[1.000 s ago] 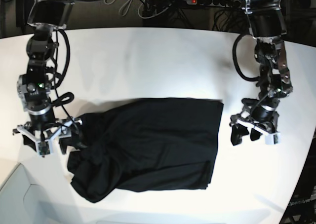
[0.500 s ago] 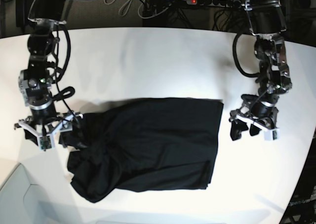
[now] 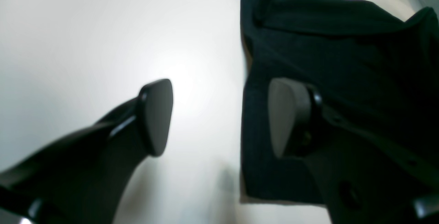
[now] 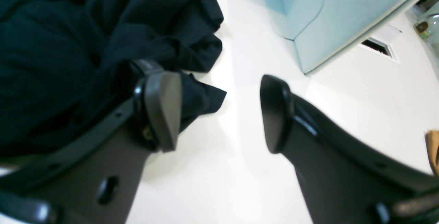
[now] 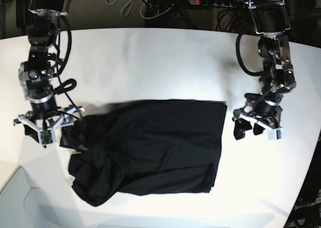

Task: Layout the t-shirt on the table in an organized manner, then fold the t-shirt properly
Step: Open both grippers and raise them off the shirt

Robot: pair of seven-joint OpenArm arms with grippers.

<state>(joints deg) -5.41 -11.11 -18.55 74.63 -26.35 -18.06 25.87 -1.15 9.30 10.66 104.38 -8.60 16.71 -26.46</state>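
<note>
The black t-shirt (image 5: 150, 147) lies on the white table (image 5: 150, 62), flat at its right half and bunched into folds at its left. My left gripper (image 5: 255, 129) hovers just right of the shirt's right edge, open. In the left wrist view the left gripper (image 3: 221, 117) has bare table between its fingers, and one finger (image 3: 288, 117) stands over the t-shirt (image 3: 343, 45) edge. My right gripper (image 5: 47, 132) is at the shirt's bunched left end, open. In the right wrist view the right gripper (image 4: 219, 112) holds nothing; the crumpled t-shirt (image 4: 68, 45) lies beside its left finger (image 4: 163, 110).
A pale blue panel (image 4: 308, 11) lies beyond the table edge near my right gripper, also seen as the pale panel (image 5: 20, 198) at the bottom left of the base view. Cables and a power strip (image 5: 215, 1) run behind the table's far edge.
Both grippers have drifted a little toward the far side of the table, staying open. The t-shirt has not moved.
</note>
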